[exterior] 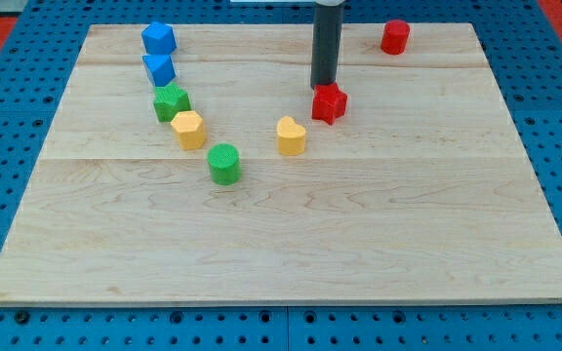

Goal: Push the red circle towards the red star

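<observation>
The red circle (394,36) stands near the top right of the wooden board (291,244). The red star (329,102) sits lower and to the left, near the board's middle top. My tip (323,84) is the lower end of the dark rod that comes down from the view's top. It stands just above the red star's upper left edge, touching or nearly touching it. The tip is well to the left of and below the red circle.
A blue block (159,38) and a second blue block (159,69) stand at top left. Below them are a green block (171,101), a yellow block (189,129) and a green circle (224,164). A yellow heart (291,136) lies below left of the star.
</observation>
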Available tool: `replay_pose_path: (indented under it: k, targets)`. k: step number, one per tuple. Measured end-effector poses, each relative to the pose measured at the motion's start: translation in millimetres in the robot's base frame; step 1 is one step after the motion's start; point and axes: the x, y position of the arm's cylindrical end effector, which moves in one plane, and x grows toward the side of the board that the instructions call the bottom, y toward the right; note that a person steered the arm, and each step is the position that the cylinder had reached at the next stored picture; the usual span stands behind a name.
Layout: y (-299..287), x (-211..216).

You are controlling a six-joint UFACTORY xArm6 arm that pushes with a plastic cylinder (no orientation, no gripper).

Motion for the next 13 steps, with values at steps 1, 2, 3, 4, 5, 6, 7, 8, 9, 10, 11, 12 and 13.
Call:
replay_pose_path:
  k: [1,2,3,4,5,6,7,8,9,10,11,12,13]
  targets:
    - [12,-51]
    - [-1,-81]
    - [30,-114]
    - [71,-130]
    - [111,-127]
    - [101,-126]
    - [152,-126]
    - [176,-123]
    - [165,-121]
    - [164,-118]
    - [162,-105]
    - [144,-96]
    - [122,-84]
